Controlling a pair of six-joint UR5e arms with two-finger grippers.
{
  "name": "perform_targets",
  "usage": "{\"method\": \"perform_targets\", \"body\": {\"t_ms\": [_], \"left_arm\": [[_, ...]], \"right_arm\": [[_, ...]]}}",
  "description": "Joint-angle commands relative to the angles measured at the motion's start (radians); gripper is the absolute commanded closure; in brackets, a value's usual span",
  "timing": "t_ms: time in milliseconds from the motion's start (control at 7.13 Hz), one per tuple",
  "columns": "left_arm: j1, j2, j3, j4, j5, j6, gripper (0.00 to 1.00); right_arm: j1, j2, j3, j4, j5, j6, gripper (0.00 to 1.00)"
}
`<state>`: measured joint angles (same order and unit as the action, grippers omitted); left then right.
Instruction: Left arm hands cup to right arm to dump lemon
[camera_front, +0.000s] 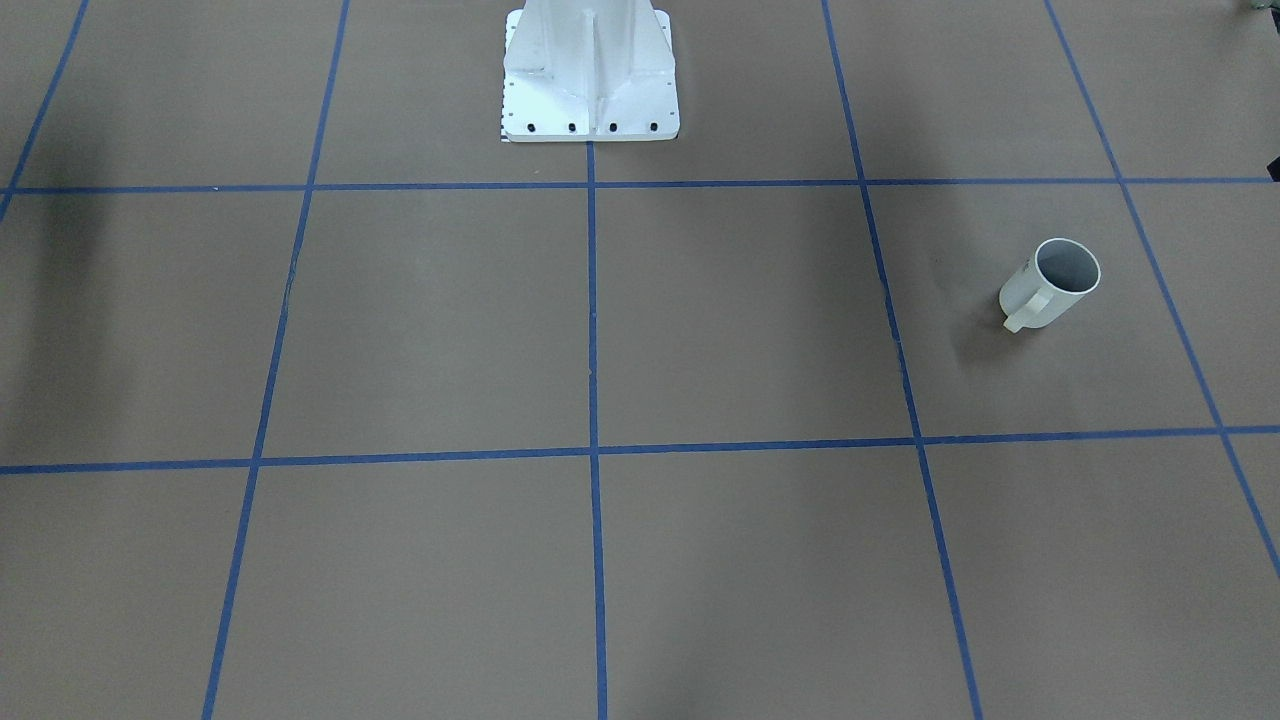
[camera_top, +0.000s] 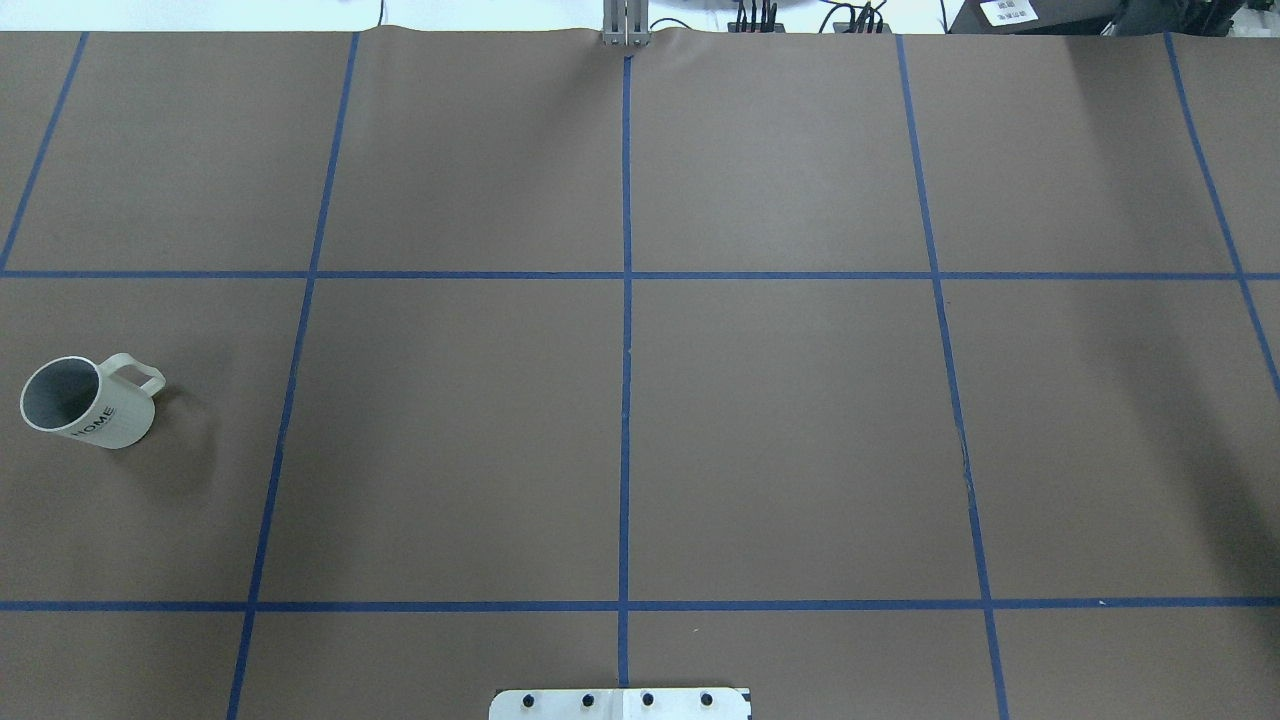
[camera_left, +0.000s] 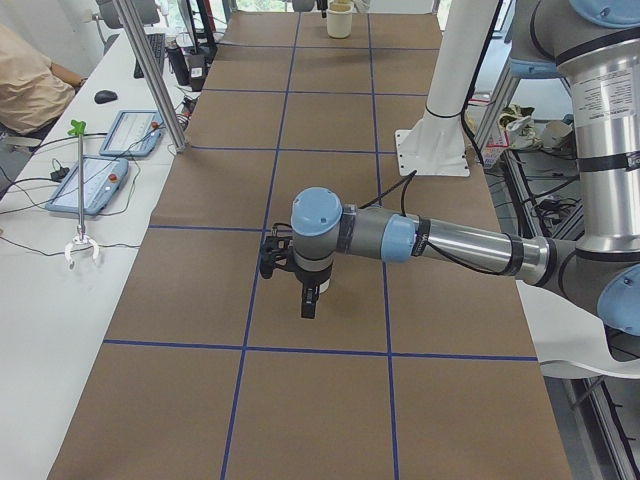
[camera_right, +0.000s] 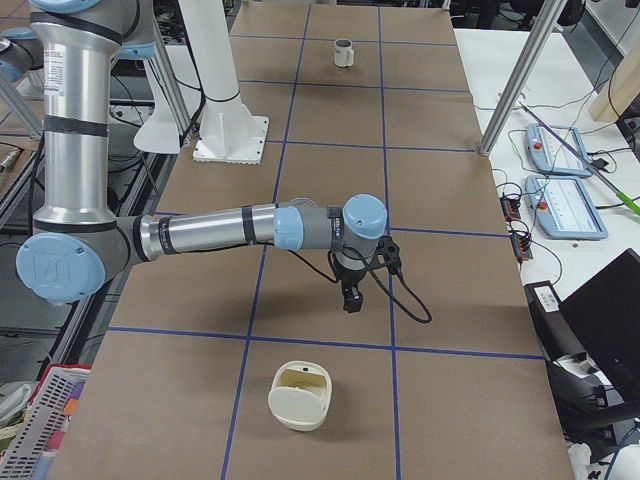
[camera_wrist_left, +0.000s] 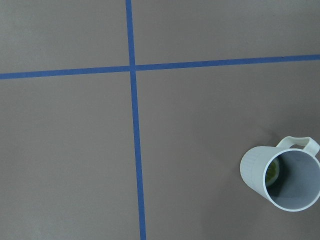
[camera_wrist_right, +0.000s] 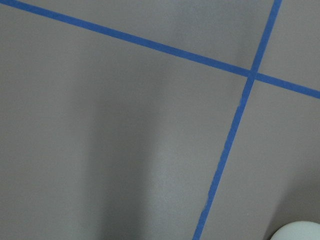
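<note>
The right arm (camera_right: 210, 230) reaches level over the worktop (camera_right: 320, 120), wrist turned down, the right end effector (camera_right: 351, 299) hanging above the surface; how far it is open I cannot tell. The left arm (camera_left: 450, 245) lies out the same way, the left end effector (camera_left: 309, 303) pointing down, its opening likewise unclear. One cup (camera_top: 88, 402) stands upright at the far left, apart from both, handle turned away from the robot, one lemon (camera_wrist_left: 271, 173) inside

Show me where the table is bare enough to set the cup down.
Bare: both middle squares flanking the centre tape line, and the squares to their right. Occupied: the far-left square, where the cup stands upright, and the base plate at the near edge.
</note>
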<state>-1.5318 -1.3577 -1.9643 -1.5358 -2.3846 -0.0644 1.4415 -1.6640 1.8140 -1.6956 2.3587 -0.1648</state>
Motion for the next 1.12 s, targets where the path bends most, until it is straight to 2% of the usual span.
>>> {"method": "perform_targets", "body": {"t_ms": [0,280,561,982], "left_arm": [[0.001,-0.001,-0.007,-0.009,-0.004,0.005,0.00],[0.002,0.018,-0.017,-0.010,0.002,0.005,0.00],[0.008,0.045,-0.021,-0.079,-0.004,0.005,0.00],[0.106,0.039,-0.011,-0.101,-0.005,-0.006,0.00]], "right_arm": [[0.023,-0.022,0.011,0.001,0.001,-0.002,0.00],[0.024,-0.010,0.008,0.001,-0.001,-0.001,0.00],[0.024,-0.006,0.008,0.001,-0.001,-0.001,0.00],[0.022,-0.005,0.008,0.001,0.001,-0.001,0.00]]}}
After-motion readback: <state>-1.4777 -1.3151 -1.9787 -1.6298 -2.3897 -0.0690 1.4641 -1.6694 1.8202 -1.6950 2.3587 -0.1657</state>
